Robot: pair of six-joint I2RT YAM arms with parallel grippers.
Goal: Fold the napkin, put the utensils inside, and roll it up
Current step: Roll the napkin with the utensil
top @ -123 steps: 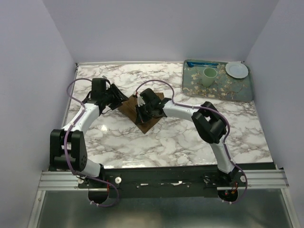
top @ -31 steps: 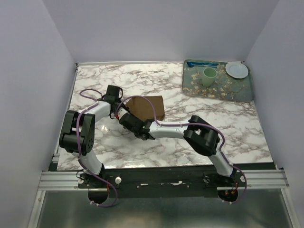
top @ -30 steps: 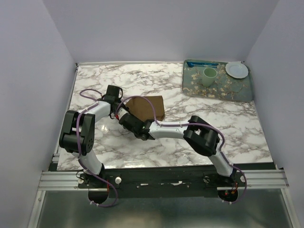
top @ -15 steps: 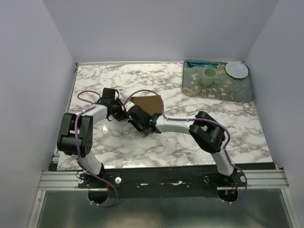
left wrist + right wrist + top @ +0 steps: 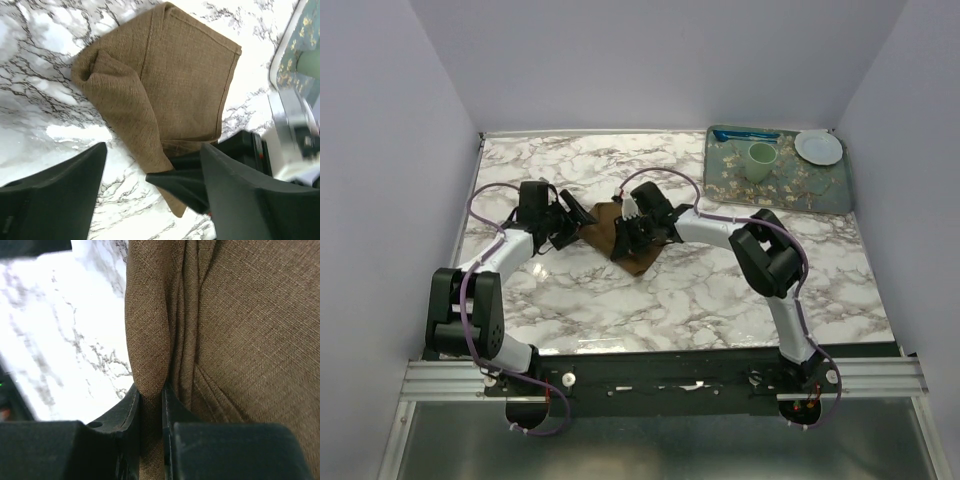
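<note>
— Where is the napkin (image 5: 608,228) found?

— It is seen folded on the marble desk (image 5: 720,290), left of centre, between the two arms. In the left wrist view one layer is turned over on itself into a thick ridge, and the rest is spread flat.

— And how is it held?

— The right claw (image 5: 150,407) is clamped on a fold of the cloth. In its own view the brown weave is pinched tight between the two black fingers. The left claw (image 5: 152,152) is spread wide, with a corner of the napkin lying between its fingers and nothing gripped (the tip of the right claw is caught in that view too, at the cloth's edge).

— What is changed from a second ago?

— Then the napkin was laid out as a flat rectangle, and the right claw was set off its near-left corner, close to the left arm. Now the cloth is drawn into a narrower, bunched diamond, and the right claw is found farther back and to the right, over it. The left wrist is shifted slightly leftward.

— And elsewhere?

— A tray (image 5: 790,188) is set at the far right corner, well apart from the cloth. A green cup (image 5: 761,160), a white plate (image 5: 818,148) and a blue utensil (image 5: 745,134) are carried on it, and none of them is moved.
</note>
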